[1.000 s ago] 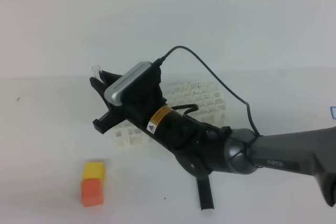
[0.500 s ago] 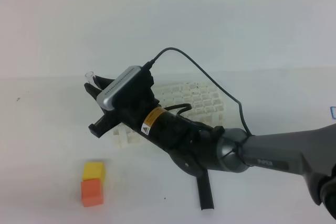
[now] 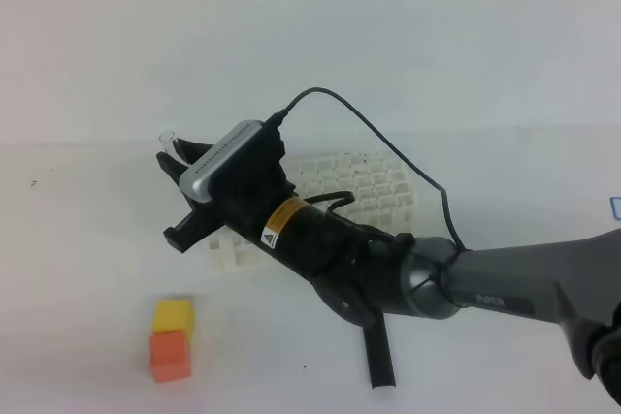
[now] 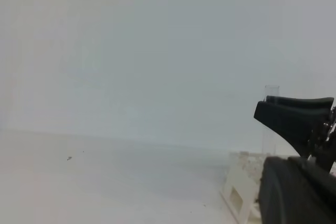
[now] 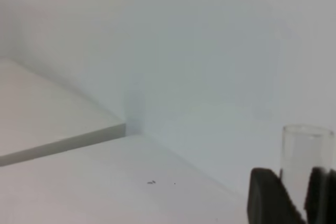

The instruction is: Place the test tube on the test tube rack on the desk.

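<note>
The right arm reaches across the desk (image 3: 78,259) from the right to the left end of the white test tube rack (image 3: 374,181). My right gripper (image 3: 175,196) hovers there, its black fingers (image 4: 294,114) flanking the clear test tube (image 3: 165,138). The tube stands upright, its round open rim (image 5: 307,132) poking above the fingertips (image 5: 268,198). Its lower part is hidden behind the gripper, so I cannot tell whether it has entered a hole. In the left wrist view the tube (image 4: 271,92) rises over the rack's corner (image 4: 239,192). My left gripper is out of view.
A yellow block (image 3: 173,315) and an orange block (image 3: 169,356) lie one behind the other at the front left. A black stick (image 3: 380,356) lies on the desk, partly under the right forearm. The arm covers much of the rack's near side.
The right gripper, with the tube, has shifted a little left and down over the rack's left end. It has barely moved over the last half second.
</note>
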`<state>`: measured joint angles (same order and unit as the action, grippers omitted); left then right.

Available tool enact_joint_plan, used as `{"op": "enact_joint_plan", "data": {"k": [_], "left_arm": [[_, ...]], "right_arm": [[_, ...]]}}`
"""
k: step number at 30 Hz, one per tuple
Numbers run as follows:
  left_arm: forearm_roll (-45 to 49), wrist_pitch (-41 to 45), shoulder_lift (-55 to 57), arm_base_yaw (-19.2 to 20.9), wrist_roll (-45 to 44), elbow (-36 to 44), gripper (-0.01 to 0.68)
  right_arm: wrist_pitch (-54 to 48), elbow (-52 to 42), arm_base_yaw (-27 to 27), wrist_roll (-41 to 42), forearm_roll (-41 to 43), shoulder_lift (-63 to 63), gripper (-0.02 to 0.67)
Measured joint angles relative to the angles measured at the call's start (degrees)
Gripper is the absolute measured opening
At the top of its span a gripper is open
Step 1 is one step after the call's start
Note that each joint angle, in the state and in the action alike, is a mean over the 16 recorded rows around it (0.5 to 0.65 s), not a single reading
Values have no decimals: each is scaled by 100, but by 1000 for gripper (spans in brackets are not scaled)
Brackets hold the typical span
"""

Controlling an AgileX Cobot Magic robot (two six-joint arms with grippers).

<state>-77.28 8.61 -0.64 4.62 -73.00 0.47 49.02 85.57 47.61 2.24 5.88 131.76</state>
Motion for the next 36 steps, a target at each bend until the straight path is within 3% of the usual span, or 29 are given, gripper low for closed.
{"op": "enact_joint_plan", "data": {"k": [13,19,28,36], "left_arm": [[-2,1,13,0,1,-21,-1],[-2,1,13,0,1,-21,-1],[1,0,0,0,-2,11,-1],[3,0,-6,0,-19,32,-1]], "right_arm": [[216,0,0,119,-322,0,306],[192,0,0,137,-348,0,327],[7,0,0,151,-330,0,310],[-173,0,1,159,-305,0,223]]}}
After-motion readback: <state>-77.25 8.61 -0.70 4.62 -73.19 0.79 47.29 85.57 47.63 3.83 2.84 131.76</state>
